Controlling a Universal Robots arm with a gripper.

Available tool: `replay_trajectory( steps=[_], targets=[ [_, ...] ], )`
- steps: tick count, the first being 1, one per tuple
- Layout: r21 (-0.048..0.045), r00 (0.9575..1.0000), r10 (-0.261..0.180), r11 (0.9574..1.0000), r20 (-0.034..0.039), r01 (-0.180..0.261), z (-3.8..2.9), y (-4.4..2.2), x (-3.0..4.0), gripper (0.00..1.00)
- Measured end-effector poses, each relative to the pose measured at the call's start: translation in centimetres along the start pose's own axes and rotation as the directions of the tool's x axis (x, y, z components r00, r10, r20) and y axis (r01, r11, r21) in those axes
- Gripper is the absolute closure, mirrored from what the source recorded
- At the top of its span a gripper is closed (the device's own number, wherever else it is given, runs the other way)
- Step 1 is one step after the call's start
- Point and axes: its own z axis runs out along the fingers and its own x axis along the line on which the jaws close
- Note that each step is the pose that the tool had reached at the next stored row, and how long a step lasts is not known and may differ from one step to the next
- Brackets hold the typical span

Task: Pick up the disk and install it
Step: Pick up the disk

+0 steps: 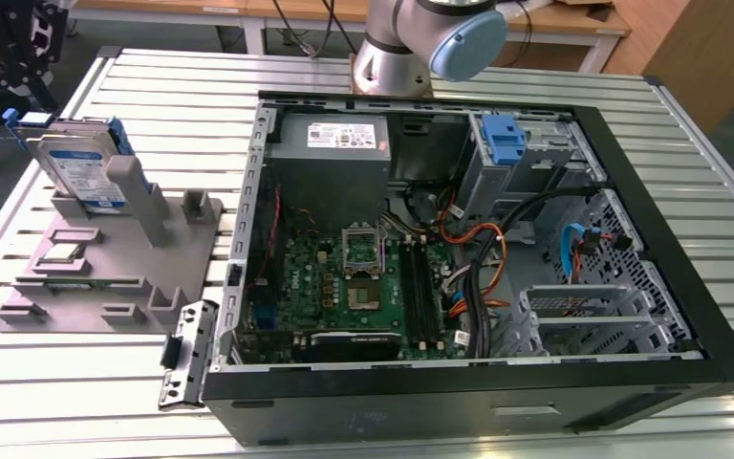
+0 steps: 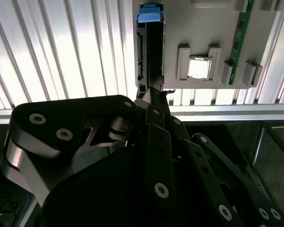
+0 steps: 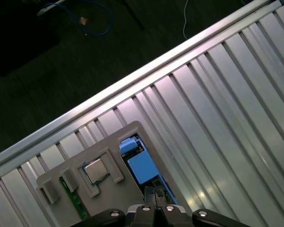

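Claw [image 2: 155, 94], tips together, near disk [image 2: 149, 52]

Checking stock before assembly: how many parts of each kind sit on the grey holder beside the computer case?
Disk: 1
Processor chip: 1
Memory stick: 1
Total: 3

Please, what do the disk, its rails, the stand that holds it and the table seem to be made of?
Disk: silver metal casing with a dull sheen; the label looks like paper.
Rails: probably plastic, as the blue is matte and saturated.
Stand: grey matte plastic, perhaps printed.
Table: likely ribbed aluminium, given the bright reflections along the slats.
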Motion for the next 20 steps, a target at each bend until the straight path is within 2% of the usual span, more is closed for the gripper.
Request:
replay_trajectory(
  steps=[7,13,17,20],
  targets=[
    [-0.0034,0.9987,-0.051,0.9987,0.0001,0.051,0.00,0.00,0.00,0.89],
    [-0.0069,0.9947,-0.102,0.9947,0.0006,0.102,0.01,0.00,0.00,0.89],
    [-0.0095,0.9897,-0.143,0.9896,0.0007,0.143,0.05,0.00,0.00,0.89],
    [-0.0115,0.9826,-0.186,0.9825,-0.0005,0.186,0.10,0.00,0.00,0.89]
  ],
)
